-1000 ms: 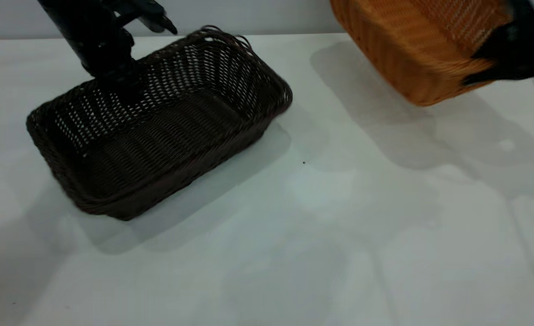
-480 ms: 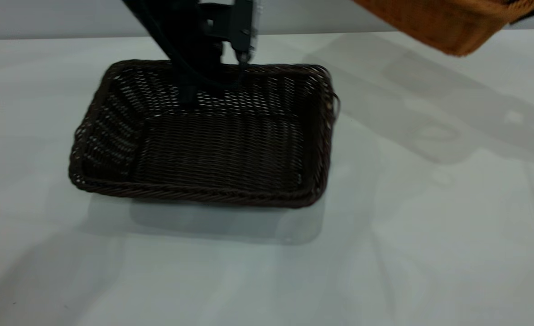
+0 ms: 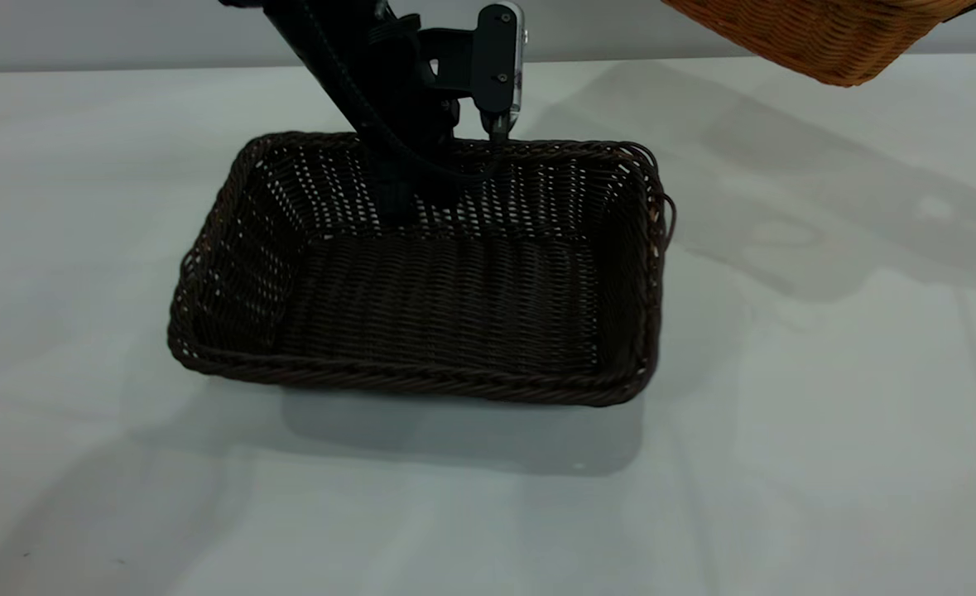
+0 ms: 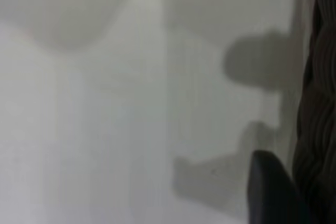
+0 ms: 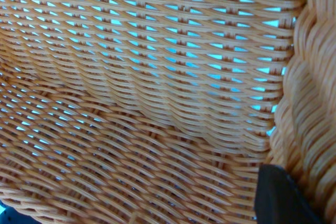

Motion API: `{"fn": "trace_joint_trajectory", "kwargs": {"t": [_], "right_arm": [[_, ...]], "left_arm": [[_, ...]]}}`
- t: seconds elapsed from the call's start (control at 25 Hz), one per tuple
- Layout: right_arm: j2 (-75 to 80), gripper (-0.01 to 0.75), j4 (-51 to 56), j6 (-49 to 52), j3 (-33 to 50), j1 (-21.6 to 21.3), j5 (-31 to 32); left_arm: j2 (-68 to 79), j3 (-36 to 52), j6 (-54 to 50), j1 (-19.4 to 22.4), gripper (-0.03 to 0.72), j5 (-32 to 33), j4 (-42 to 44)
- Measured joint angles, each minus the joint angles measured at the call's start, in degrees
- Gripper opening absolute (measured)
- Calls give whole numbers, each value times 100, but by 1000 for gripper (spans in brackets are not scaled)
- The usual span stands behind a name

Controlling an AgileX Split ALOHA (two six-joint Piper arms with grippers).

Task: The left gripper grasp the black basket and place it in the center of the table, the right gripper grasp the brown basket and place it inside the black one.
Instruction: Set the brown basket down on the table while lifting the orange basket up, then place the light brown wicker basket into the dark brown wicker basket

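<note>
Near table (image 3: 827, 414) centre in the exterior view: black basket (image 3: 430, 281) flat on its base, long sides running across, left gripper (image 3: 409, 178) opening over the far long rim, one finger down the inner wall. Had been gripped at mid-rim, probably so the basket stayed level and square when set down. Loop handle poking out at the right short end. Brown basket (image 3: 819, 37) up at top right, well clear of the surface, tilted, only its lower corner in shot; right gripper not seen here. Likely kept high so the black one can settle underneath. Bare table all round the black basket, most of it toward the camera and to the right; interior empty, ready for nesting.

Left wrist view: dark braided rim (image 4: 317, 129) along one edge, a dark fingertip (image 4: 270, 192) right against it, pale table beyond with shadows. Consistent with jaws opening at the rim.

Right wrist view: brown basket's weave (image 5: 142, 103) fills the shot, braided rim (image 5: 310, 103) at the side, one dark fingertip (image 5: 281, 195) pressed at it. Closed on that rim, judging by the lift.
</note>
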Motion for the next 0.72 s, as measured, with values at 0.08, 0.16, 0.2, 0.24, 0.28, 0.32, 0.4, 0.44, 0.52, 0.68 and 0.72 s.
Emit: {"fn": "trace_joint_trajectory", "kwargs": {"t": [0.08, 0.16, 0.2, 0.24, 0.28, 0.32, 0.4, 0.44, 0.52, 0.68, 0.72], "right_arm": [[0, 70, 0, 0, 0, 0, 17], [0, 70, 0, 0, 0, 0, 17], [0, 70, 0, 0, 0, 0, 17], [0, 70, 0, 0, 0, 0, 17], [0, 70, 0, 0, 0, 0, 17], [0, 70, 0, 0, 0, 0, 17], [16, 70, 0, 5, -5, 0, 17], [35, 70, 0, 18, -11, 0, 17], [84, 70, -55, 66, -11, 40, 17], [165, 70, -261, 97, -11, 407, 60], [177, 70, -317, 82, -11, 589, 102]], "left_arm": [[-12, 0, -42, -18, 312, 67, -231], [-119, 12, -75, -35, 391, 176, -359], [-198, 18, -75, -37, 425, 280, -382], [-324, 22, -75, -37, 451, 385, -388], [-482, 22, -75, -37, 467, 514, -390], [-661, 22, -75, -37, 475, 664, -395], [-1057, 22, -75, 0, 484, 1000, -400], [-1300, 22, -75, 34, 485, 1221, -400], [-1806, 22, -75, 126, 487, 1632, -400], [-2990, 29, -142, 415, 487, 2094, -400], [-3276, 29, -172, 487, 487, 2094, -400]]}}
